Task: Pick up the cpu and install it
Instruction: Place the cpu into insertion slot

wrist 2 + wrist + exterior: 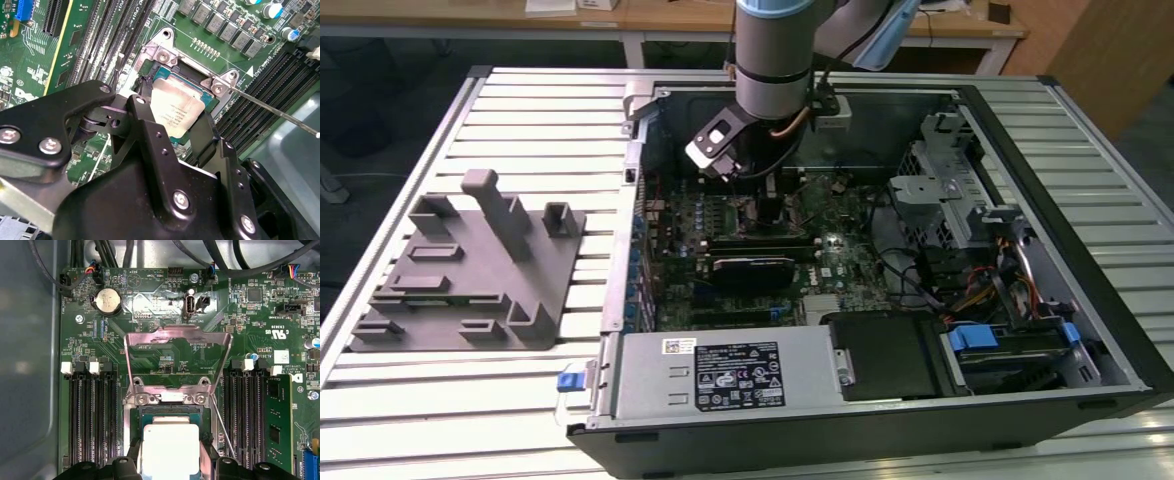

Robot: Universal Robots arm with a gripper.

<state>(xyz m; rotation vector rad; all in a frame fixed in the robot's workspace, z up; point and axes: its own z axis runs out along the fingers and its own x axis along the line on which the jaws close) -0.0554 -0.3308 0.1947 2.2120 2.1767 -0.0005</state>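
The end effector [171,461] is gripping the cpu [171,442] between its 2 fingers, holding it at the open socket [170,411] inside the computer case [854,442] on the surface [520,400].

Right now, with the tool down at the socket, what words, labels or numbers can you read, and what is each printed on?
Nothing can be quoted reliably.
Dark print on the cpu lid: too small to read.
White label on the power supply, rows of print and symbols: too small to read.
White lettering across the motherboard: too small to read.
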